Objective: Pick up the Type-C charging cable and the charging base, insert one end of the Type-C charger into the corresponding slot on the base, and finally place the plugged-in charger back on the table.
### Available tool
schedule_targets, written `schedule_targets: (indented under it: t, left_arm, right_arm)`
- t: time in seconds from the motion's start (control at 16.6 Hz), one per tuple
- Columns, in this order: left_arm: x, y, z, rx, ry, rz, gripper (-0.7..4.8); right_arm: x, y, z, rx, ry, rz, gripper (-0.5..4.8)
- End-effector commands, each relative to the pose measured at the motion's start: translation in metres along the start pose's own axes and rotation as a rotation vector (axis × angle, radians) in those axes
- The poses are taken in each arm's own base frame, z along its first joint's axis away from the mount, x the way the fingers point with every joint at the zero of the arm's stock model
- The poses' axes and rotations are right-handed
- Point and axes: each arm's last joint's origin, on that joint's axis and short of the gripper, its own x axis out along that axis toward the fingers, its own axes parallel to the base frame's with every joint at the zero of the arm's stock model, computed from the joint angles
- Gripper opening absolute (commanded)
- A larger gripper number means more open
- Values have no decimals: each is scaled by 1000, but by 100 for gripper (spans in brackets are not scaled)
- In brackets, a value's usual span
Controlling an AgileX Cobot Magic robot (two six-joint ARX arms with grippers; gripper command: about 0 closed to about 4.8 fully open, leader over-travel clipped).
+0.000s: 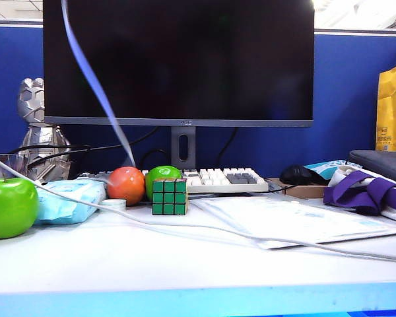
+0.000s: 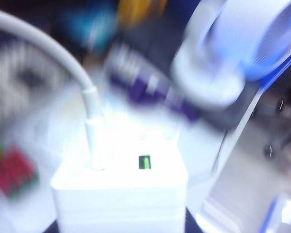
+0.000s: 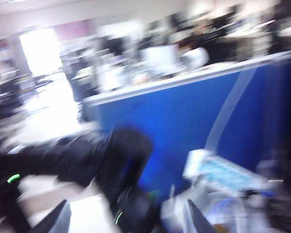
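The left gripper (image 2: 121, 228) is clamped on the charging base (image 2: 120, 187), which sits right between its jaws with the socket face turned up toward the wrist camera. The Type-C charging cable (image 2: 63, 63) already stands plugged into one slot beside the other dark opening; its slack trails across the table (image 1: 185, 264) past the Rubik's cube (image 1: 169, 196). The right gripper (image 3: 128, 221) hangs apart and empty, well off the base, facing the blue partition (image 3: 184, 121). I'd say only the setting-down remains.
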Motion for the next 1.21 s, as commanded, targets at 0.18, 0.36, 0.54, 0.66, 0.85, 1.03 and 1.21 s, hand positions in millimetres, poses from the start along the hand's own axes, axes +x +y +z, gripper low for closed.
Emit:
schedule_targets:
  t: [0.18,0.36,0.54,0.66,0.85,1.03,1.21]
  left_arm:
    - [57,28,-25,-113,242,1,-7]
    - [97,49,-41,-153,324,2,-7]
    - [148,75,-69,-199,416,2,-7]
    - [184,93,-89,-202,426,14,-7]
    - [198,102,-99,-177,440,120,-7]
    - [209,96,-98,-131,402,146,-7]
    - [224,78,-105,-88,430,152,-7]
  right_arm:
    - [-1,3,3,-20,-19,-10,305]
    - [-1,4,4,-22,-19,-10,305]
    - [-1,4,4,-21,-19,-10,305]
    - [-1,3,3,-18,-18,-11,305]
    - [-1,3,3,-18,-18,-14,305]
    - [-1,3,3,-15,-19,-22,305]
    - [-1,3,3,-13,-18,-25,305]
